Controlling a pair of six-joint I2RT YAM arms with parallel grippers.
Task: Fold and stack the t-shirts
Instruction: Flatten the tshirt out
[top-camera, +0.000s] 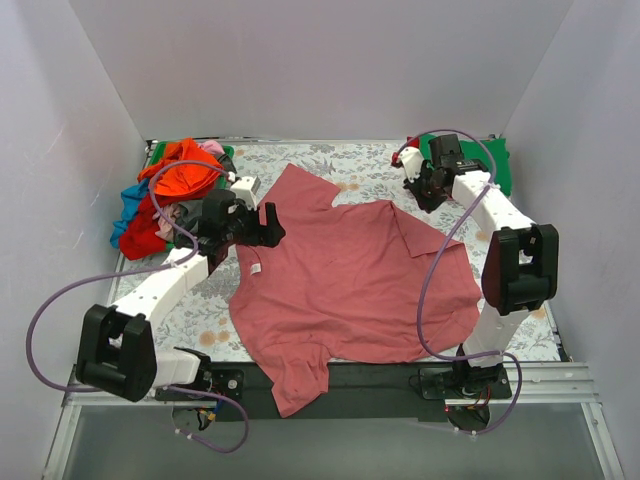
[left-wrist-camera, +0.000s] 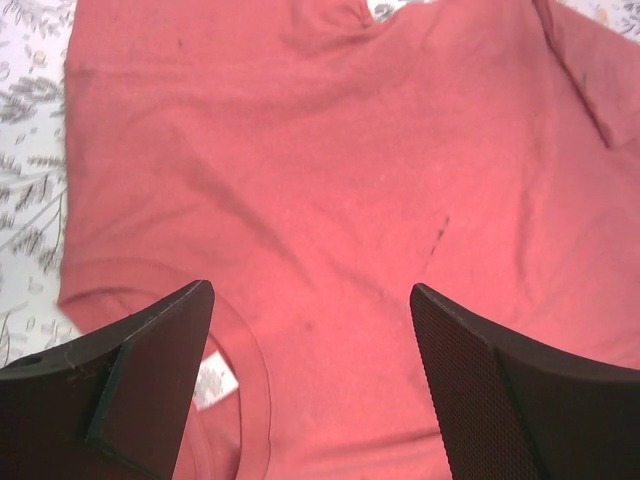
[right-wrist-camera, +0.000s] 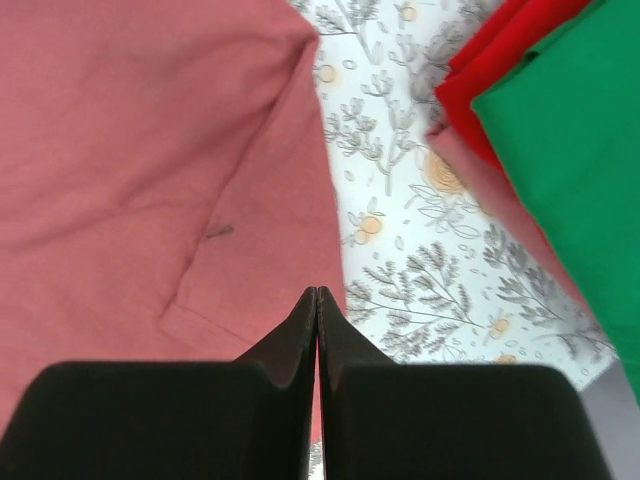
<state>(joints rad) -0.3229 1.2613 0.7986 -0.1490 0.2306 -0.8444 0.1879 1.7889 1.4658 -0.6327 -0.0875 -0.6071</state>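
1 rose t-shirt (top-camera: 350, 280) is spread mid-table, one sleeve draped over the near edge. Above its collar the left gripper (left-wrist-camera: 310, 300) is held open. The right gripper (right-wrist-camera: 317, 295) is clamped shut, empty, over the hem beside folded shirts (right-wrist-camera: 560, 120).

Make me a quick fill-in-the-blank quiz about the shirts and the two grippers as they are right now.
1. The left gripper hangs over the dusty-rose t-shirt with its jaws ____.
2. The right gripper, near that shirt's hem, has its jaws ____.
3. The top shirt on the folded stack is coloured ____.
4. The heap of unfolded shirts lies at the far ____ corner of the table.

Missing words: open; shut; green; left.
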